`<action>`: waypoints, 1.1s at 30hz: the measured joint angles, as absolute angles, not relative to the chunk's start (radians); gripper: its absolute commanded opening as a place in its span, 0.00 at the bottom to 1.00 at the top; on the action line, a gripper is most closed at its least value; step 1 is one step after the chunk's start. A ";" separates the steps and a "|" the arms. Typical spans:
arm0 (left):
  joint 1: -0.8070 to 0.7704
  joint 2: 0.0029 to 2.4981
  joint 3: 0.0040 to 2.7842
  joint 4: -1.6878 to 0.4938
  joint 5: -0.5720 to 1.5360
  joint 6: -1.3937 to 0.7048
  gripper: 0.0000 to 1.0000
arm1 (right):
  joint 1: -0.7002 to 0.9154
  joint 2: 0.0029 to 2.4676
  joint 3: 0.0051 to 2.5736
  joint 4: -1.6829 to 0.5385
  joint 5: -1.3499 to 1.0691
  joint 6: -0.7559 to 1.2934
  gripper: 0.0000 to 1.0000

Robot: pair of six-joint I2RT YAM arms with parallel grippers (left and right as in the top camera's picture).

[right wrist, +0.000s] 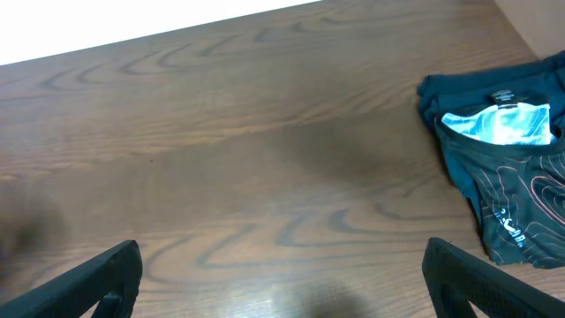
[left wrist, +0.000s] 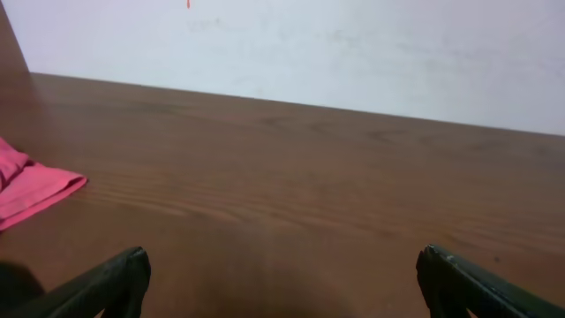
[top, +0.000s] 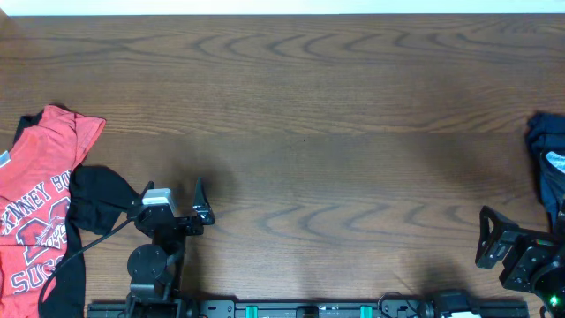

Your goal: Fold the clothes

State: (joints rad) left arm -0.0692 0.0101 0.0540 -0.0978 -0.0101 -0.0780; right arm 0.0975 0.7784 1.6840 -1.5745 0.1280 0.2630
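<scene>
Left gripper [left wrist: 282, 261]: jaws spread wide, nothing between them, bare table [left wrist: 291, 185] under the gap. Right gripper [right wrist: 282, 265]: same, released, holding nothing, open wood in between. Clothes sit at the two ends of the table and the middle is plain wood grain. The overhead shows the red T-shirt [top: 37, 208] spread at the left edge with its white lettering readable, and a black piece [top: 95, 199] lying against its right side, just beside the left arm. The left wrist cam gets none of the lettering, only one pinkish-red corner of that shirt at its left border, flat on the wood, well clear of the fingers [left wrist: 106, 278], plus a white wall [left wrist: 353, 53] behind the far table edge. The jersey [right wrist: 508, 172] lies bunched near the right table edge. The overhead clips it to a dark blue sliver with a pale patch. The right wrist cam shows much more: dark fabric, thin orange-red contour lines, a light blue inner neck panel and a small black label, off to the right of the gripper and not touching it. Neither wrist cam sees the other end's garment.
</scene>
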 measured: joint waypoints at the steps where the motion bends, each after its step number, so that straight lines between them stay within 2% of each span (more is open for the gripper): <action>1: -0.069 0.010 0.054 -0.096 -0.012 -0.078 0.98 | 0.097 0.778 1.684 -1.575 0.128 0.263 0.99; 33: -0.069 0.010 0.052 -0.094 -0.015 -0.051 0.98 | 0.097 0.778 1.684 -1.578 0.128 0.263 0.99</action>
State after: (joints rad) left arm -0.0692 0.0101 0.0525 -0.0937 -0.0154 -0.0505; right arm 0.0975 0.7784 1.6840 -1.5776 0.1280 0.2634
